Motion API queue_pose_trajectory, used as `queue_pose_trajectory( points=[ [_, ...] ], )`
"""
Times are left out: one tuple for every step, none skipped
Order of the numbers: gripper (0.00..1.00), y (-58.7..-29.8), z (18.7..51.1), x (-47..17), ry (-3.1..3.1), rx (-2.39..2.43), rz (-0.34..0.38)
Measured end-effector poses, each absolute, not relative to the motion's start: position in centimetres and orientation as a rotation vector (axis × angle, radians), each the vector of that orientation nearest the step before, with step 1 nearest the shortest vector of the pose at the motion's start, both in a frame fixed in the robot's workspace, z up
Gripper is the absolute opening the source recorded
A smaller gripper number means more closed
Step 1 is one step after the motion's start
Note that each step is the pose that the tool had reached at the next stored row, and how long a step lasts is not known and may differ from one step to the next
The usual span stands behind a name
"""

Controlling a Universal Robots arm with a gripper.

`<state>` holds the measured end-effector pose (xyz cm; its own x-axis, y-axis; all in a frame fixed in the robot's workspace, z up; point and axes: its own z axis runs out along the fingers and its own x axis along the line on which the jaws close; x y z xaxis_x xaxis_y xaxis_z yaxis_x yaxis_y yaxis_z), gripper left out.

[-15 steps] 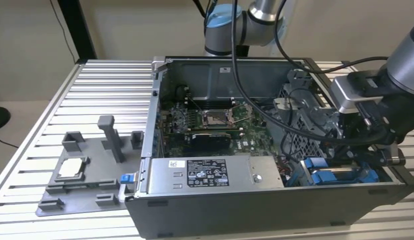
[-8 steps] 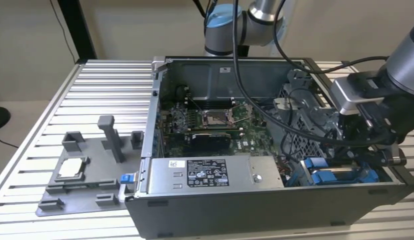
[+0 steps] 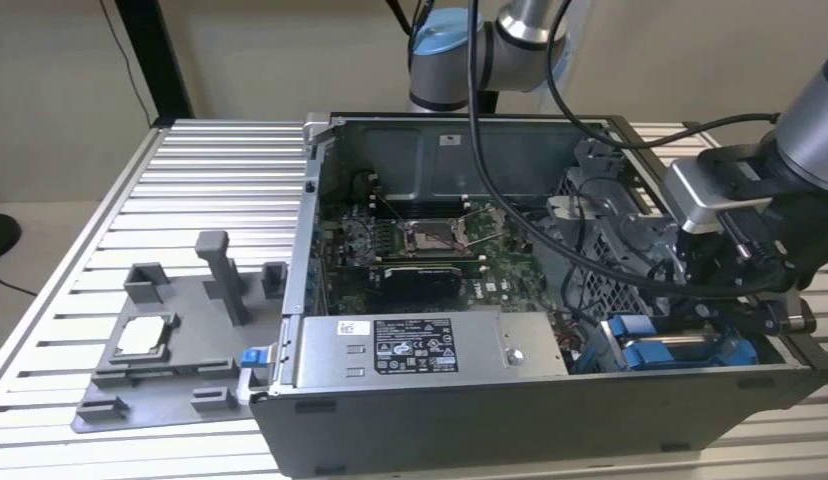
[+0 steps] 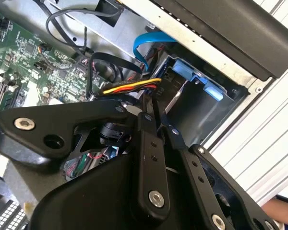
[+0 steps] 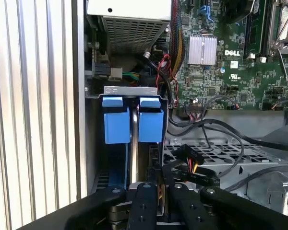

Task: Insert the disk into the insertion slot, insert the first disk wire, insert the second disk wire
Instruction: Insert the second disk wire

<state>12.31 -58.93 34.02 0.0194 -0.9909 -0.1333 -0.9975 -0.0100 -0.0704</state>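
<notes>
Nearest in both wrist views: black gripper (image 5: 156, 191) fingers (image 4: 149, 158) drawn close together, pinched on a black connector with yellow/red/black wires (image 4: 134, 87); the plug itself is mostly hidden, so the grip looks clenched on the wire end. In the first wrist view the fingertips sit at the open end of the insertion slot (image 5: 130, 90), right at the end of the disk (image 5: 133, 143). The disk is already seated in the cage, its thin metal edge showing between two blue bracket tabs (image 5: 117, 125).

The second wrist view adds a blue flat cable (image 4: 146, 45) looping above the cage, plus the green motherboard (image 4: 24, 52). The first wrist view adds the perforated power supply (image 5: 129, 21) beyond the slot.

The exterior view gives the wider scene: open computer case (image 3: 521, 420) on a ribbed metal table (image 3: 201, 190), slot at the case's near corner on the exterior view's right, arm (image 3: 788, 130) reaching down into it, wrist tilted. Grey fixture tray (image 3: 161, 370) with a chip (image 3: 141, 335) lies beside the case, toward the table's edge on the exterior view's left.
</notes>
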Motion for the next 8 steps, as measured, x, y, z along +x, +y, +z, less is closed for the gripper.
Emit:
queue_pose_trajectory(
  points=[
    [0.0,-58.95,34.02,12.31,2.101,-2.137,0.069],
    [0.0,-58.96,34.02,12.31,2.099,-2.139,0.069],
    [0.0,-58.97,34.01,12.31,2.097,-2.141,0.069],
    [0.0,-58.98,34.01,12.31,2.095,-2.142,0.07],
    [0.0,-59.01,34.01,12.31,2.094,-2.144,0.07],
    [0.0,-59.02,34.01,12.31,2.092,-2.145,0.07],
    [0.0,-59.02,34.01,12.31,2.091,-2.147,0.07],
    [0.0,-59.02,34.01,12.31,2.09,-2.148,0.07]
  ],
)
